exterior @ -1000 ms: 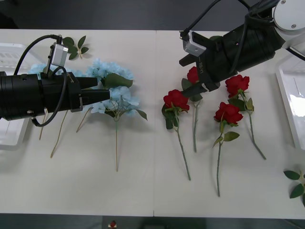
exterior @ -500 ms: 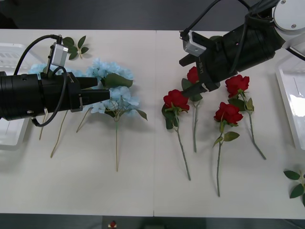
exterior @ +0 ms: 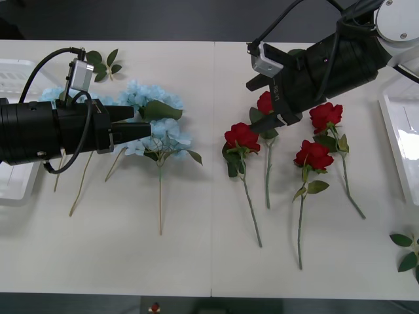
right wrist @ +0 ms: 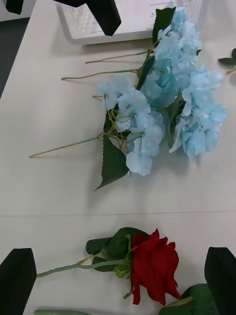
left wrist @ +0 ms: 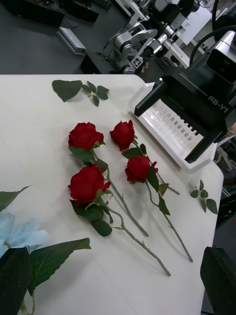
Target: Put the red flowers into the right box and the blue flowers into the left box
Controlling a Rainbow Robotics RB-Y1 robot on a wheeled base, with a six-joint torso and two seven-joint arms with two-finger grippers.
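Between both boxes, all flowers lie on tabletop point(exterior: 196, 261): nothing sorted yet. Red flowers point(exterior: 243, 137) right of blue flowers point(exterior: 154, 118). Right tool point(right wrist: 123, 275) spread around rose bloom; left tool point(left wrist: 118, 280) spread over blue cluster.

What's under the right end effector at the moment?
Under the right end effector, which is open, lies one red rose flat on the table. The arm covers part of that bloom in the front view.

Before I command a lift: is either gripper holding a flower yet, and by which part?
Nothing is held. The right gripper is open astride a red rose bloom; the left gripper is open at the blue flowers.
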